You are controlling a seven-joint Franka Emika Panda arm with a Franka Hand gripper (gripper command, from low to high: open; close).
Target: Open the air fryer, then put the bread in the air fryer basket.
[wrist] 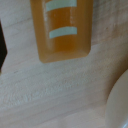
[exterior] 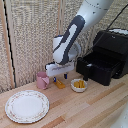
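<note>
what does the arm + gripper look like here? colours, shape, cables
The arm has smooth, rounded white shells with a long dark grey or black inset panel along the link. Below sits a white boxy hand block, and the gripper ends in short dark fingers. A thin dark cable runs behind the upper arm. No markings are legible.

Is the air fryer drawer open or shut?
Open. In the exterior view the air fryer basket sticks out in front of the air fryer, its handle toward the white bowl.
</note>
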